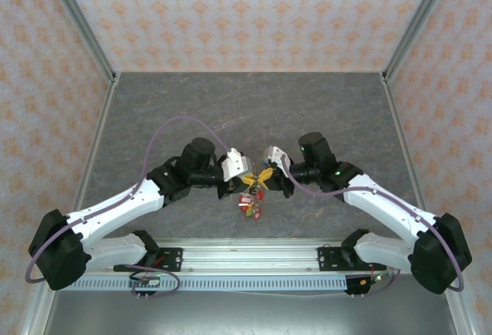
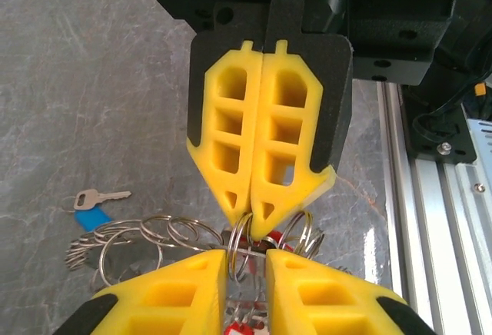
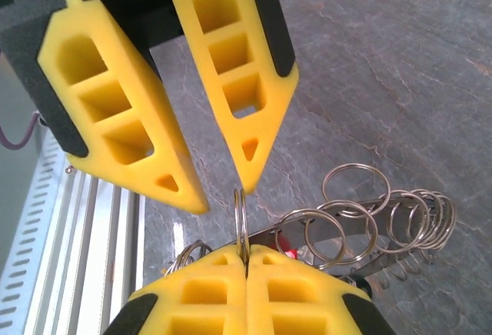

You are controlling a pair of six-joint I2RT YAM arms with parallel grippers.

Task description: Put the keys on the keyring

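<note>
Two grippers meet tip to tip at the keyring (image 3: 350,226). The right gripper (image 3: 246,254) is pressed together, pinching one thin upright ring of the keyring. The left gripper (image 2: 246,262) is spread, one finger each side of that ring. Red-tagged keys (image 1: 250,203) cluster just beside the keyring; one blue-tagged key (image 2: 98,199) lies on the counter (image 2: 92,81) near it.

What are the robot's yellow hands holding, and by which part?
The right hand pinches a thin silver metal ring by its rim, between its fingertips. The left hand is open, gripping nothing.
</note>
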